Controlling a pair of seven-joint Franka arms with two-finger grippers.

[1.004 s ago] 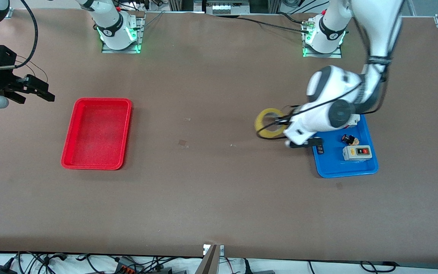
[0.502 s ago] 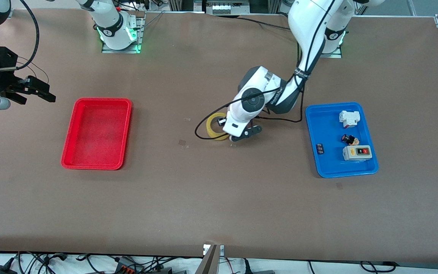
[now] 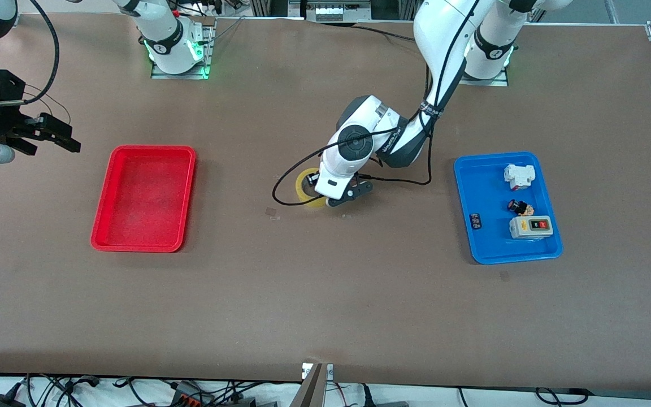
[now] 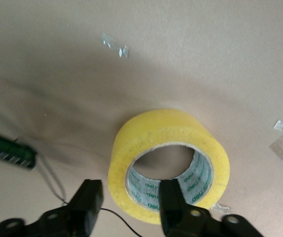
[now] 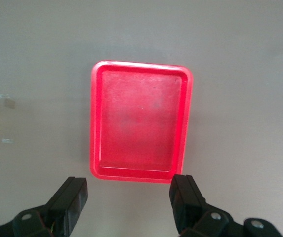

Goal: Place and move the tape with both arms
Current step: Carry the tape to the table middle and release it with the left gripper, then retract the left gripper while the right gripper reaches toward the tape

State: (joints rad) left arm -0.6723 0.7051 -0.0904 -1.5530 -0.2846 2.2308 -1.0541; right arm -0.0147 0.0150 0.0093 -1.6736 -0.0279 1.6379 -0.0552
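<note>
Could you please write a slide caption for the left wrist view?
Left pincer open astride the wall of the tape, which lies flat on the table.

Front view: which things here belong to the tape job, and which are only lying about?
Belong to the job:
- tape, on the table mid-way between the trays
- left end effector, open, one finger inside the tape's ring
- right end effector, open, over the table beside the red tray

Lying about:
- blue tray
- switch box in it
</note>
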